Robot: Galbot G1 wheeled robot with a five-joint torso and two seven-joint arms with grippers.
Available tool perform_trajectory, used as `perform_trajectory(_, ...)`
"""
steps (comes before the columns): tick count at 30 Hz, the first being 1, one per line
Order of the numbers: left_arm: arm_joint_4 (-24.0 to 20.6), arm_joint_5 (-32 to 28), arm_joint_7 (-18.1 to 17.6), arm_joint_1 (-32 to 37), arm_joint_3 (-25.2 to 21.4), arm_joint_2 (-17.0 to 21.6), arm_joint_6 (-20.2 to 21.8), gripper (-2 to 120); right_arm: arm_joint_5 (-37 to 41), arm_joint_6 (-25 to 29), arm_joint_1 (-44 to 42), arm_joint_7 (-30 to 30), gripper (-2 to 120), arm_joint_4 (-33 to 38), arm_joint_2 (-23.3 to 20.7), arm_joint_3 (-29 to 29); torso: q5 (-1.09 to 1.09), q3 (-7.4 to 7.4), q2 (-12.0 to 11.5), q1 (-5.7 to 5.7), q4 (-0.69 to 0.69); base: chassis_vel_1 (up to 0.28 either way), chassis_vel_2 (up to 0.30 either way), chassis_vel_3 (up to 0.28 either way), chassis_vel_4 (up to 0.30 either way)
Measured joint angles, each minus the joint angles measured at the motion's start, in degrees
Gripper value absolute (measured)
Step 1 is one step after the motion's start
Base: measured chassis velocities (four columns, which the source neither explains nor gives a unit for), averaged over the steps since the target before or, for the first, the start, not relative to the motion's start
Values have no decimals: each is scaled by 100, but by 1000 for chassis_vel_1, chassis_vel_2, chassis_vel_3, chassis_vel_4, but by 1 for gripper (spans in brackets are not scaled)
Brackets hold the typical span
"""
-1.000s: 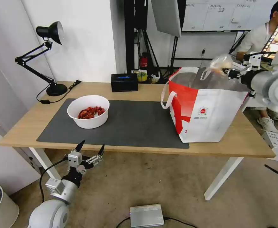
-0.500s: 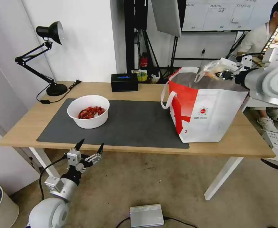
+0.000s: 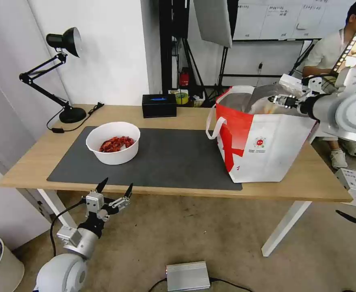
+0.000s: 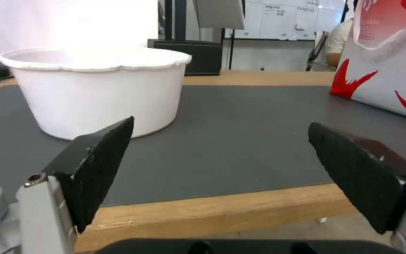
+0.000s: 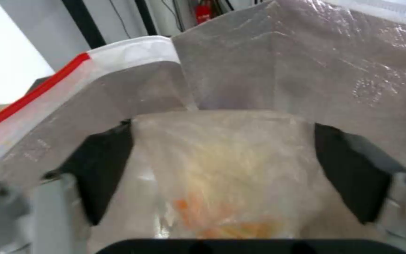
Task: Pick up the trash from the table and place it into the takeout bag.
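Head view, left to right: the black desk lamp (image 3: pixel 60 61) stands at the table's ten o'clock corner. The left gripper (image 3: pixel 115 191) hangs below the near edge of the long light-wood table (image 3: pixel 178 115), jaws spread wide and empty. From those jaws the white round bowl of red shells (image 3: pixel 113 142) lies at twelve o'clock, just beyond the edge on the dark grey mat (image 3: pixel 178 158); the left wrist view shows the bowl (image 4: pixel 97 88) ahead, slightly toward one pad. The left arm is far the nearer one to it, and the bowl, being round, has no long axis to line up with. A black rectangular tissue box (image 3: pixel 159 105) sits at the back.

At three o'clock stands the large boxy white takeout bag with red side panel (image 3: pixel 263 142). The right gripper (image 3: pixel 276 99) sits at its open mouth, jaws wide, with the clear plastic bag holding a beige lump (image 5: pixel 222 169) between them, low against the foil lining; whether the pads still touch it I cannot tell.

Compared with a second ago, the right gripper has dropped from above the rim to the mouth, and the clear bag has gone from dangling above to inside. The left arm is almost unmoved.
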Motion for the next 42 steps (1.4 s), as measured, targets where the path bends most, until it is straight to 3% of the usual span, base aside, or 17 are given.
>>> perform_trajectory(4,-20,2,0,9,3,-7,0,100,-108,6,-76,-37,99,78,-1,49,0,0,0,0,0,0,0,0,0)
perform_trajectory(12,-45,-3,0,11,-4,-6,0,100,-200,20,-152,-62,100,113,10,114,0,0,0,0,0,0,0,0,0)
perform_trajectory(18,-42,-15,-1,13,-23,-14,-1,100,-596,406,-200,-563,100,93,34,143,0,0,0,0,0,0,0,0,0)
perform_trajectory(23,-35,-16,-1,14,-23,-43,-6,100,-126,296,-123,-69,100,91,169,145,0,0,0,0,2,0,0,0,0)
perform_trajectory(29,-35,-15,-1,18,-43,-44,-7,100,-38,119,-102,108,100,31,235,150,0,1,0,0,0,0,0,0,0)
perform_trajectory(37,43,-25,1,-25,-57,-21,-11,100,-681,53,-174,-655,100,167,122,112,0,0,0,-1,-1,0,0,0,0)
perform_trajectory(39,49,-25,1,-35,-45,-28,-11,100,-558,175,-146,-576,100,165,208,129,0,0,0,-1,-2,0,0,0,0)
perform_trajectory(41,69,-25,1,-52,-24,-39,-12,100,-10,322,0,104,100,77,432,141,-1,0,0,-1,1,0,0,0,0)
perform_trajectory(42,69,-25,1,-52,-24,-39,-12,100,-10,322,0,104,100,77,432,141,-1,0,0,-1,1,0,0,0,0)
